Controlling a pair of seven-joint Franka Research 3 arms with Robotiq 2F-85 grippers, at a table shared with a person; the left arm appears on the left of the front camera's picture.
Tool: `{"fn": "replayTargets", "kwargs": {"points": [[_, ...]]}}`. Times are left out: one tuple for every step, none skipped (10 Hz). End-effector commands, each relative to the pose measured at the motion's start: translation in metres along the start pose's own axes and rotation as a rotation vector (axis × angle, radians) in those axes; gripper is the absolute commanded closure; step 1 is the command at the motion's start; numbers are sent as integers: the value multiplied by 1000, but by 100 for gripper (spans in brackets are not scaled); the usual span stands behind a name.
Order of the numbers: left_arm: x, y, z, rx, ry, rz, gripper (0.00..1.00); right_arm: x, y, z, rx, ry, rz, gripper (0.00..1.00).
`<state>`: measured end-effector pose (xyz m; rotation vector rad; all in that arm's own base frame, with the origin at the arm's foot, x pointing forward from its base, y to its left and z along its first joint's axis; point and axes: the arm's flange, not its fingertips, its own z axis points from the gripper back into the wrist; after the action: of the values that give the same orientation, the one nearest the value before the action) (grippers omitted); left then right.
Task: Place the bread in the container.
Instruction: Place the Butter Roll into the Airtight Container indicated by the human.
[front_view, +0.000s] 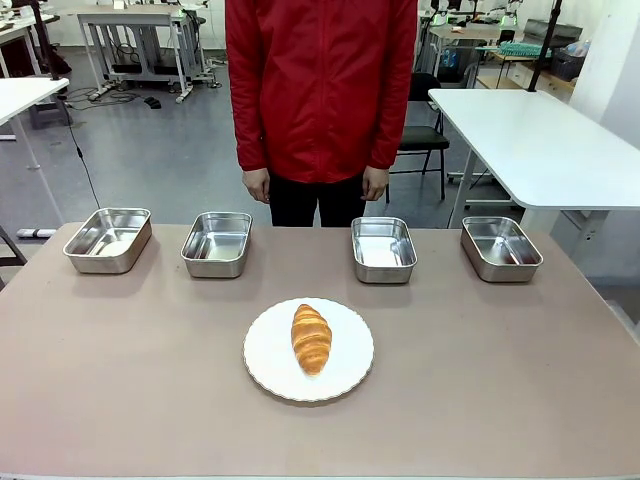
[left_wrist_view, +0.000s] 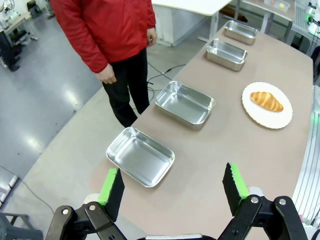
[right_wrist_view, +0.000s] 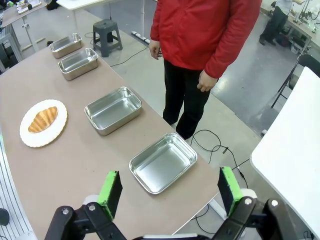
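The bread lies lengthwise on a round white plate in the middle of the table, toward the robot's side, with nothing touching it. It seems to have been set there so that either arm could reach it equally well. Along the far edge four steel trays stand in a row, open side up and well apart: the outer left container, the inner left container, the inner right container and the outer right container. All are bare inside, so any of them could take the croissant, and which one is meant cannot be told. The person stands behind the middle of the row with hands hanging at the jacket hem, off the table and pointing at nothing. The left gripper hangs high over the left end of the table, jaws spread wide and gripping nothing. The right gripper does the same over the right end, and both are well apart from the bread. By the look of it the task has not begun: the first step is a reach down to the plate, and the soft, ridged croissant probably wants a light squeeze across its short side — not a hard one
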<state>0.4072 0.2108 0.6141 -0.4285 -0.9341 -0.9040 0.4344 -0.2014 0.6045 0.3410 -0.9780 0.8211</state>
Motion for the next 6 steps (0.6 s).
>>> {"fn": "replayTargets", "kwargs": {"points": [[1, -1, 3, -8, -7, -3, 0, 1, 0, 0, 1, -1, 2, 0], [1, -1, 3, -8, -7, -3, 0, 1, 0, 0, 1, -1, 2, 0], [1, -1, 3, -8, -7, -3, 0, 1, 0, 0, 1, -1, 2, 0], [1, -1, 3, -8, -7, -3, 0, 1, 0, 0, 1, -1, 2, 0], [1, -1, 3, -8, -7, -3, 0, 1, 0, 0, 1, -1, 2, 0], [1, -1, 3, -8, -7, -3, 0, 1, 0, 0, 1, -1, 2, 0]]}}
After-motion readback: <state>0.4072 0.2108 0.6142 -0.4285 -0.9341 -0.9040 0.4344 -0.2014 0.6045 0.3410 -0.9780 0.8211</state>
